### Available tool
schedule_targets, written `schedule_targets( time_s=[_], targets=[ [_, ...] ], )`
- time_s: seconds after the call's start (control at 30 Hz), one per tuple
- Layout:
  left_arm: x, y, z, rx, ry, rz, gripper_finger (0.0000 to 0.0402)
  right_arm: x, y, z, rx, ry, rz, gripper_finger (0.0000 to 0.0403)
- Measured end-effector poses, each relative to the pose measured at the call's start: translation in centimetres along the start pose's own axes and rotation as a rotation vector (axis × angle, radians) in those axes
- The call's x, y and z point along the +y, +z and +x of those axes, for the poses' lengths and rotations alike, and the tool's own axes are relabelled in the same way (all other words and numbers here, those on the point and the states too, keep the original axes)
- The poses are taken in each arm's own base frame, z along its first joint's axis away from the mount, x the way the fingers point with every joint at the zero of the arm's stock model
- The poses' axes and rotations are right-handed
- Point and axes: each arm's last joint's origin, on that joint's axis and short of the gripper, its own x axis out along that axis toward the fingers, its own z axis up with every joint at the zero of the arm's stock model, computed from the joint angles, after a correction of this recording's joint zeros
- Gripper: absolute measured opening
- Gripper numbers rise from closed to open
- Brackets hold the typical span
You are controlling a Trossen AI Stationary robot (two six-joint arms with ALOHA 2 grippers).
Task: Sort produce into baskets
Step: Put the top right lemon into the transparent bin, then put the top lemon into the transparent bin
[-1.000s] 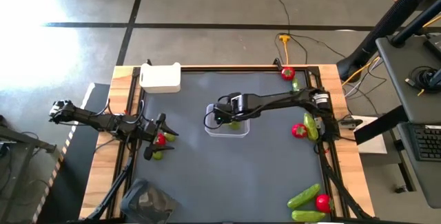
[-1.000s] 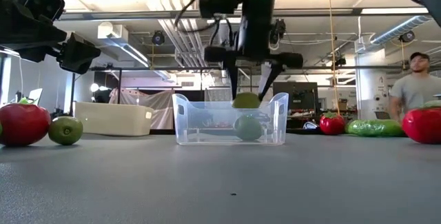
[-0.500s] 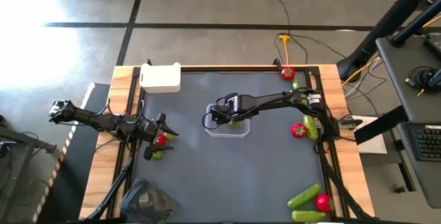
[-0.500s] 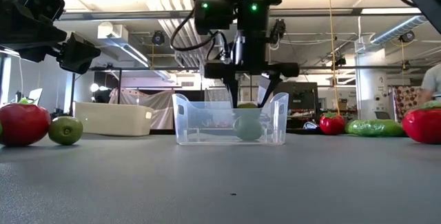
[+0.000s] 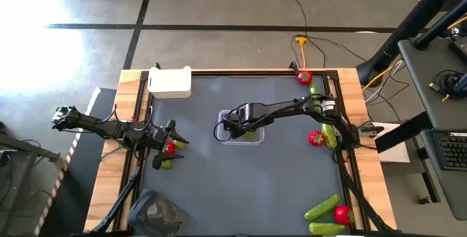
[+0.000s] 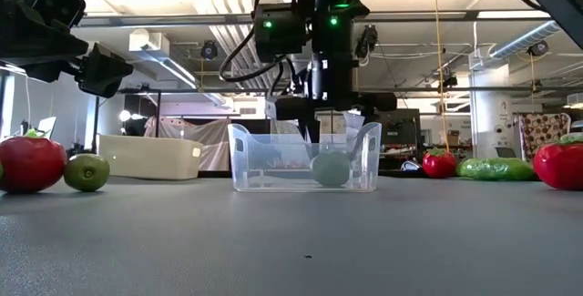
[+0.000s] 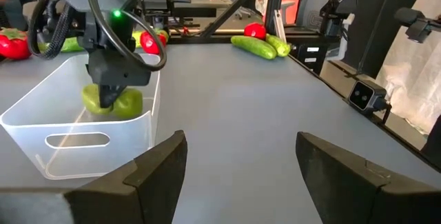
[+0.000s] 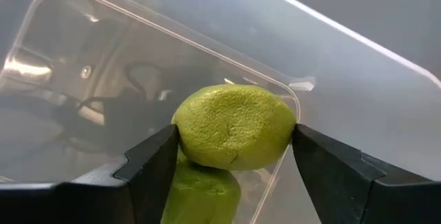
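My right gripper reaches down into the clear tub at the table's middle and is shut on a yellow-green fruit. A second yellow-green fruit lies in the tub just under it, and also shows in the low view. My left gripper is open and empty, hovering at the table's left edge over a strawberry and a green fruit. The white tub stands at the far left. The dark tray stands at the near left. My right gripper pinches the yellow-green fruit by its two opposite ends between its two fingers. The fingers come from above, pointing down into the clear tub. The fruit sits inside the tub walls, right over the second fruit; whether it touches that fruit I cannot tell.
Strawberries and cucumbers lie along the table's right side, at the far corner, the middle and the near corner. A black metal frame runs round the table. Bare grey table lies between the clear tub and the near edge.
My right gripper has gone down into the clear tub with the yellow-green fruit, which was held at the tub's rim and now sits low inside it, over the second fruit. A person at the room's right side has gone out of the low view.
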Motion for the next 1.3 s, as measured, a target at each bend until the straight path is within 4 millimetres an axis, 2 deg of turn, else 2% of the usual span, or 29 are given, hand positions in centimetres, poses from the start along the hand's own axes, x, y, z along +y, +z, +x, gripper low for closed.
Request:
schedule_targets(
  time_s=[0.13,0.23,0.33,0.43,0.53,0.63,0.8,0.93,1.07,1.2,1.3],
  targets=[
    [0.0,0.0,0.0,0.000,0.000,0.000,0.0255,-0.2,0.1,-0.2,0.005,-0.009,-0.024,0.0298],
    [0.0,0.0,0.0,0.000,0.000,0.000,0.0255,-0.5,0.2,-1.3,0.009,-0.017,-0.029,0.0314],
    [0.0,0.0,0.0,0.000,0.000,0.000,0.0255,-0.8,0.3,-3.5,0.002,-0.005,-0.056,0.0328],
    [0.0,0.0,0.0,0.002,0.000,0.000,0.0255,-0.7,-0.8,-7.1,-0.042,0.044,-0.131,0.0338],
    [0.0,0.0,0.0,0.003,0.000,0.000,0.0255,-0.5,-3.4,-11.0,-0.080,0.117,-0.270,0.0342],
    [0.0,0.0,0.0,0.004,0.000,0.000,0.0255,-1.0,-7.1,-14.5,-0.085,0.167,-0.409,0.0341],
    [0.0,0.0,0.1,0.004,0.000,0.000,0.0255,-2.6,-14.0,-18.4,-0.062,0.218,-0.489,0.0336],
    [0.0,0.0,0.1,0.006,0.000,0.000,0.0255,-3.6,-18.4,-19.5,-0.055,0.235,-0.510,0.0331],
    [0.0,0.0,0.1,0.006,0.000,0.000,0.0255,-4.4,-21.9,-19.3,-0.047,0.218,-0.522,0.0329],
    [0.0,0.0,0.1,0.005,0.000,0.000,0.0255,-5.0,-24.4,-18.6,-0.050,0.200,-0.559,0.0328],
    [0.0,0.0,0.1,0.005,0.000,0.000,0.0255,-5.0,-25.3,-17.6,-0.070,0.175,-0.599,0.0326]
  ],
)
